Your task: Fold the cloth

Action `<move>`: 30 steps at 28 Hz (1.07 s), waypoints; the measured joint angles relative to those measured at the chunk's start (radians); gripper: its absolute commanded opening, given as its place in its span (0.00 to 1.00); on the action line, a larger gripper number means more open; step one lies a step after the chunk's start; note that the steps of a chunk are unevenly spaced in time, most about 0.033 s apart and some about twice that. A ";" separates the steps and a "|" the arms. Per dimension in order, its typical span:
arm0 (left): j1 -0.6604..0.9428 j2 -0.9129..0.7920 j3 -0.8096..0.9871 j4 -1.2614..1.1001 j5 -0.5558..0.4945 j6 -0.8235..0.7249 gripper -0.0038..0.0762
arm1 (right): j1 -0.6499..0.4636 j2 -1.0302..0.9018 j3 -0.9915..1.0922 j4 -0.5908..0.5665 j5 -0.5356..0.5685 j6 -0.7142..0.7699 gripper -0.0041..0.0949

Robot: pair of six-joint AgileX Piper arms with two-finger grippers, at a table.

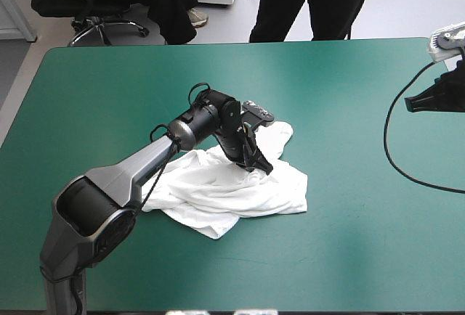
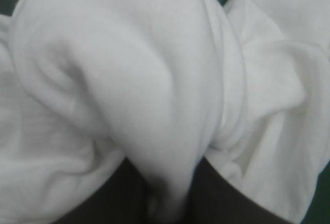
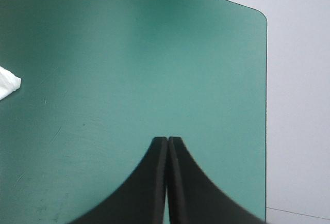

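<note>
**White T-shirt (image 1: 232,195), crumpled heap, pinched by the left gripper (image 1: 260,164)**

**Location.** The T-shirt lay about mid-table on the teal-green cover (image 1: 349,242). It was a rumpled heap with one lobe reaching toward the far right.

**Relation to tool.** The left gripper stood on the far-right part of the heap, its tips pointed down into the cloth. Most of the cloth spread to the near and left of it, some of it under the arm.

**Left gripper, state.** The fingers were all but pressed together, with a thick fold of cloth pinched between them.

**Right gripper (image 1: 411,102), state.** It sat at the table's right edge, pointing left, well apart from the T-shirt. Its fingers were pressed together in one pointed arch.

**Views compared.**
- **High view:** It alone gave the outline of the heap and the places of both grippers, but not the pinch itself.
- **Left wrist view:** It alone showed the fold rising from between the black fingers (image 2: 121,193). White cloth (image 2: 129,79) filled nearly the whole field.
- **Right wrist view:** It alone showed the right gripper (image 3: 168,140) closed over bare cover (image 3: 129,53), with a rounded table corner (image 3: 262,17) ahead. Only a small white tip of the T-shirt (image 3: 7,83) showed off to one side.
</note>
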 measured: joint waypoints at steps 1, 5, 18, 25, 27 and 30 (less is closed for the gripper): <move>-0.003 0.000 0.000 -0.005 0.000 0.001 0.03 | 0.000 0.001 0.000 0.000 0.000 0.000 0.03; -0.008 0.000 -0.002 -0.008 0.001 0.003 0.03 | 0.000 0.005 0.000 0.000 0.000 0.000 0.03; 0.057 -0.075 -0.089 0.039 0.108 -0.009 0.69 | 0.000 0.007 0.000 0.000 0.000 0.000 0.03; 0.171 -0.346 -0.016 0.185 0.118 -0.063 0.69 | 0.000 0.007 0.000 0.000 0.000 0.000 0.03; 0.185 -0.427 0.056 0.231 0.118 -0.072 0.69 | 0.000 0.007 0.000 0.000 0.000 0.000 0.03; 0.189 -0.561 0.240 0.318 0.118 -0.107 0.69 | 0.000 0.007 0.000 0.000 0.000 0.000 0.03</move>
